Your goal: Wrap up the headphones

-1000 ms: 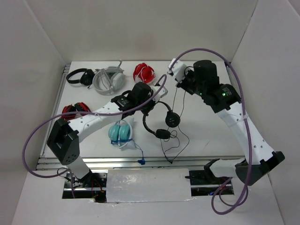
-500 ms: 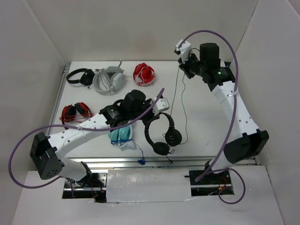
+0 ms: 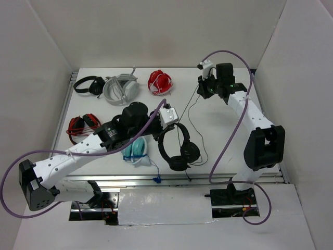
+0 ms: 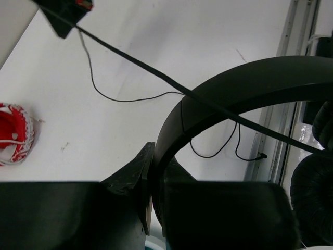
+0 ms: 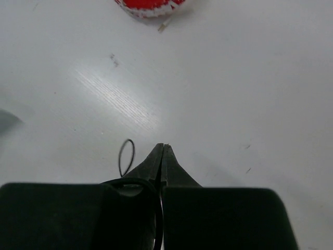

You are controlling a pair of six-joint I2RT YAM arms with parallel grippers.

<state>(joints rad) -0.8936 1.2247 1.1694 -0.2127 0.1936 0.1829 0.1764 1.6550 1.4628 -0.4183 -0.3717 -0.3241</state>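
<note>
The black headphones (image 3: pixel 178 148) hang by their headband (image 4: pixel 250 83) from my left gripper (image 3: pixel 167 126), which is shut on the band near the table's front middle. In the left wrist view the band is pinched between the fingers (image 4: pixel 136 177). The thin black cable (image 3: pixel 191 112) runs up from the earcups to my right gripper (image 3: pixel 202 89) at the back right. That gripper (image 5: pixel 163 148) is shut on the cable, which passes between its fingers (image 5: pixel 174 174) and curls into a small loop (image 5: pixel 126 156) over the table. The cable (image 4: pixel 130 60) crosses the headband tautly in the left wrist view.
Teal headphones (image 3: pixel 134 148) lie just left of the held pair. Red-and-black headphones (image 3: pixel 83 124) sit at the left edge. At the back are another black pair (image 3: pixel 88 84), a grey pair (image 3: pixel 120 88) and a red pair wrapped in its white cable. White walls enclose the table.
My right gripper came down with the cable. My left arm drew the headphones a little nearer the front edge.
</note>
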